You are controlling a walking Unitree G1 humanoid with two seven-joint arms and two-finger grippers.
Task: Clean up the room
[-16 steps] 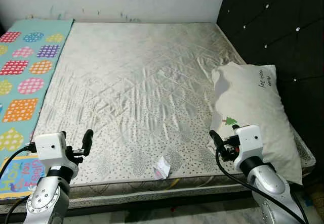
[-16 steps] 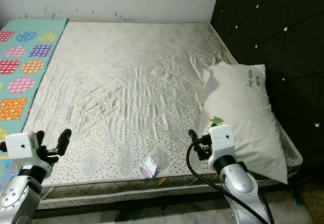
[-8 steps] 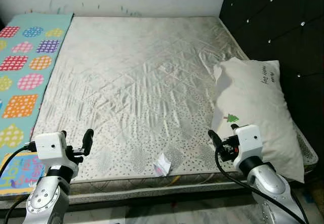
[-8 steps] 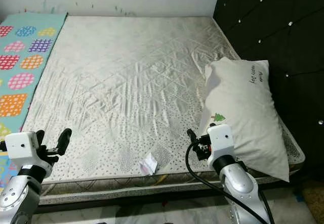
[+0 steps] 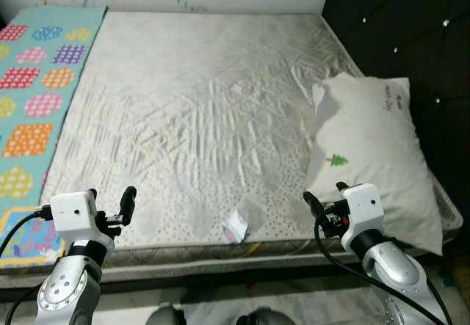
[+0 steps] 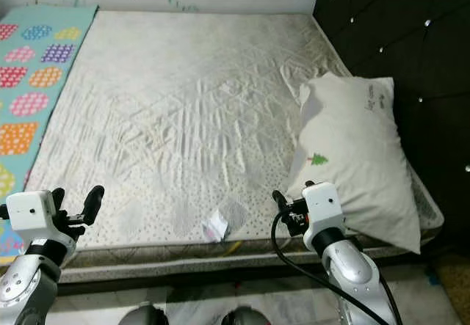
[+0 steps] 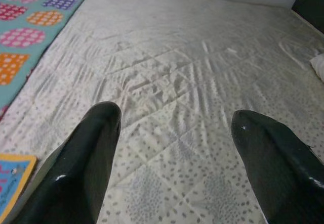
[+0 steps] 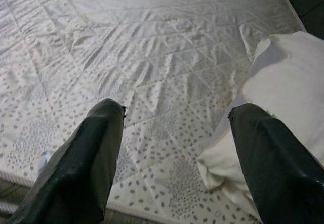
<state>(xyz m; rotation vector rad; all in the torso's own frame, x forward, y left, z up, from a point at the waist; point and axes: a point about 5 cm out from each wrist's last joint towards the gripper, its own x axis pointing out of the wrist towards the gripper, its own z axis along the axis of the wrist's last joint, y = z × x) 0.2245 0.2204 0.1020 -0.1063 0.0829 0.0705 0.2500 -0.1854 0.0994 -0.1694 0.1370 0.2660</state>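
Note:
A small crumpled white paper [image 5: 236, 227] lies on the pale quilted mattress [image 5: 198, 105], close to its front edge. A white pillow [image 5: 371, 156] with a small green tree print rests at the mattress's right side. My left gripper [image 5: 110, 205] hovers open above the front left corner of the bed, nothing between its fingers [image 7: 96, 148]. My right gripper [image 5: 324, 196] is open too, held over the front edge just beside the pillow's near corner [image 8: 283, 97]. The paper lies between the two grippers, nearer the right one.
A black tufted headboard [image 5: 396, 31] runs along the right side. A colourful patterned mat [image 5: 37, 97] lies to the left of the mattress, with a bright picture board [image 5: 29, 240] at its near end. Pale floor [image 5: 220, 303] runs in front of the bed.
The whole picture has shifted: the camera now looks further down, with more floor below the bed's front edge. Paper, pillow and both open grippers keep their places.

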